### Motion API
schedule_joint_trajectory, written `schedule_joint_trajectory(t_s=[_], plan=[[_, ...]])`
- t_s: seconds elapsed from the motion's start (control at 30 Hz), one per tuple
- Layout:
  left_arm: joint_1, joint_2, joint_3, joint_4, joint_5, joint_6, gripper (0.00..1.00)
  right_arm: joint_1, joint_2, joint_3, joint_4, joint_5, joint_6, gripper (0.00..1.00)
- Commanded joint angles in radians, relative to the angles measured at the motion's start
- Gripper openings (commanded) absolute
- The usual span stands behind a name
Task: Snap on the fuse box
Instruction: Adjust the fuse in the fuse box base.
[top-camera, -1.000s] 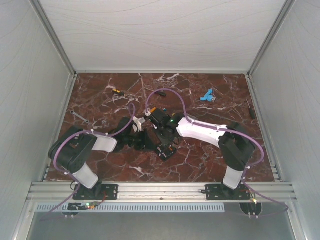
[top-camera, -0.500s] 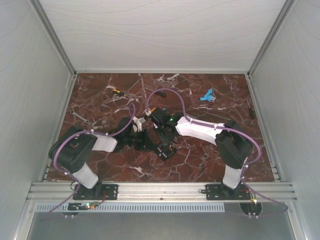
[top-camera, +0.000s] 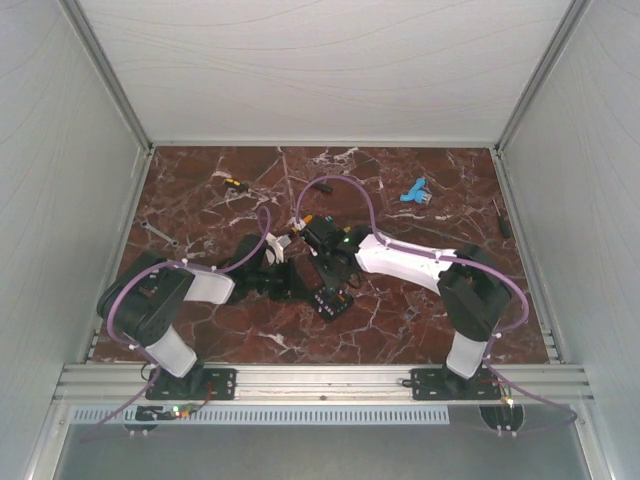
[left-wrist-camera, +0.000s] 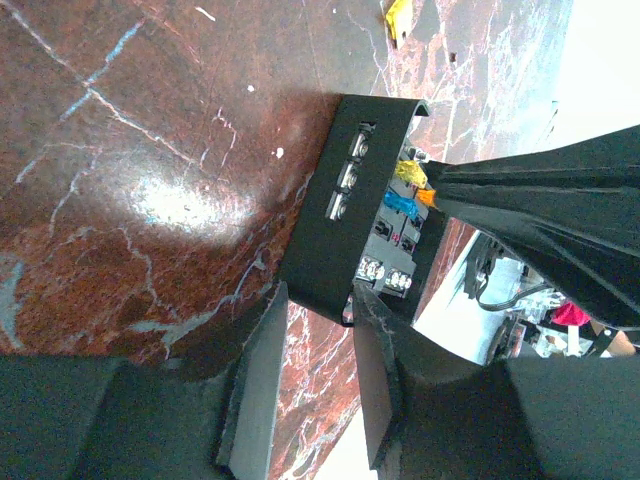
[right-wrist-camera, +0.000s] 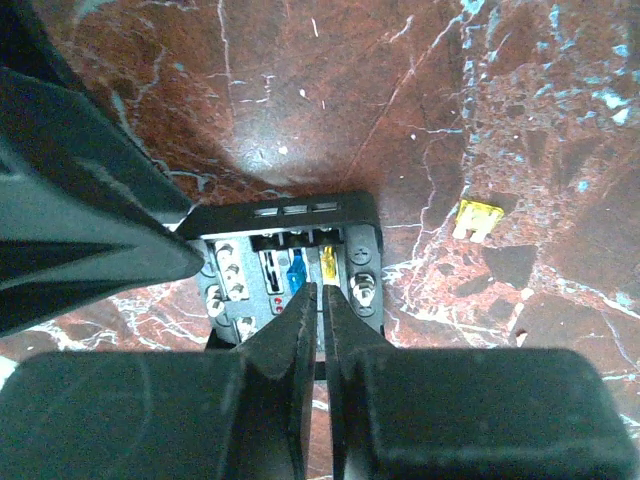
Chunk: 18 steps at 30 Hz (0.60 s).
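The fuse box (top-camera: 330, 303) is a small black square box lying open on the marble, with blue (right-wrist-camera: 296, 272) and yellow (right-wrist-camera: 327, 262) fuses inside. In the left wrist view the fuse box (left-wrist-camera: 335, 210) has its near corner pinched between the fingertips of my left gripper (left-wrist-camera: 320, 300). My right gripper (right-wrist-camera: 321, 290) is shut, with a small orange fuse at its fingertips. Its tips point down into the fuse box (right-wrist-camera: 285, 215), between the blue and yellow fuses. From above, the left gripper (top-camera: 297, 284) meets the box from the left and the right gripper (top-camera: 322, 283) from the far side.
A loose yellow fuse (right-wrist-camera: 478, 218) lies on the marble right of the box. A blue part (top-camera: 413, 191), a small tool (top-camera: 232, 183), a metal wrench (top-camera: 160, 234) and a screwdriver (top-camera: 501, 218) lie farther out. White walls enclose the table.
The right gripper's jaws have closed the last small gap, and its arm has shifted slightly over the box. The left arm and the fuse box have stayed put.
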<state>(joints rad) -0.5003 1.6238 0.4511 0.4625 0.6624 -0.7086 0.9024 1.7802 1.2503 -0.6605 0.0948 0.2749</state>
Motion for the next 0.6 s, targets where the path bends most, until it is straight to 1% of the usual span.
schedule_joint_trajectory(t_s=[0.0,0.57], plan=[[-0.006,-0.001,0.027,0.01,-0.021,0.014,0.33,0.007,-0.088,-0.001,0.012,0.001,0.013,0.05],[-0.009,0.004,0.031,0.01,-0.015,0.015,0.33,0.007,0.003,-0.01,0.046,-0.057,0.032,0.05]])
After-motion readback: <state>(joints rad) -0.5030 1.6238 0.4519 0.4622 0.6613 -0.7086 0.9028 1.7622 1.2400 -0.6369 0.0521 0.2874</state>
